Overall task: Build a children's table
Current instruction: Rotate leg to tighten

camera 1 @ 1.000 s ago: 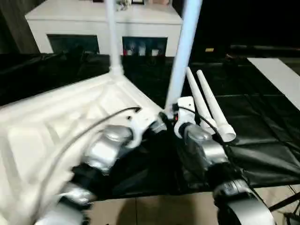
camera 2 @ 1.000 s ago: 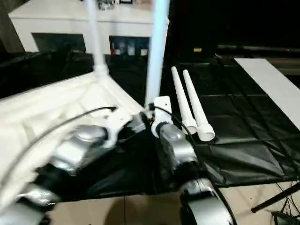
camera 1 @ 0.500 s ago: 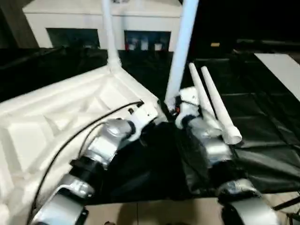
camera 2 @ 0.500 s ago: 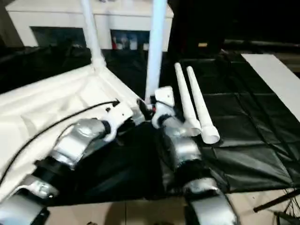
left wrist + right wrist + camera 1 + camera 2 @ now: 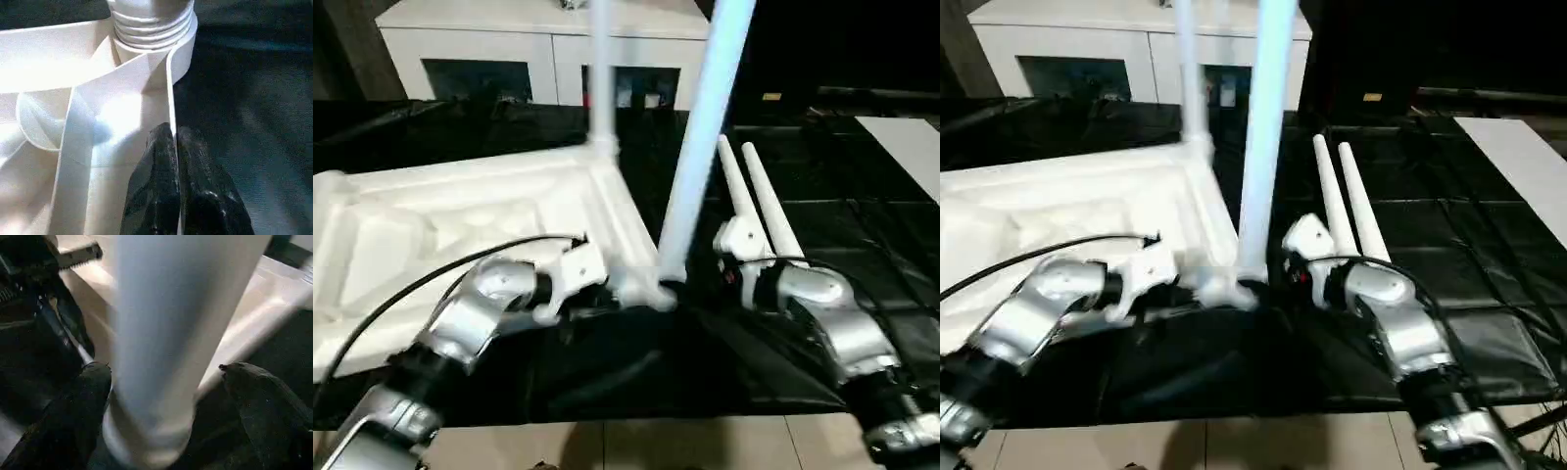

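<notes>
- Two legs stand upright in the tabletop's corner sockets: far leg, near leg. Two loose legs lie on the black mat, not yet fitted.
- My left claw pinches the tabletop's rim beside the near socket.
- My right claw straddles the near leg, fingers spread wide, not touching it.
- Bare mat to the right leaves room; the loose legs lie just beyond my right wrist.

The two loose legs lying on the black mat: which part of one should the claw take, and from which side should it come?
Probably the nearer of the two loose legs, on its thick middle, coming from above with the fingers across the tube. Both lie flat and close together on the black mat, so a side approach would likely bump the other. The right claw is closest.
</notes>
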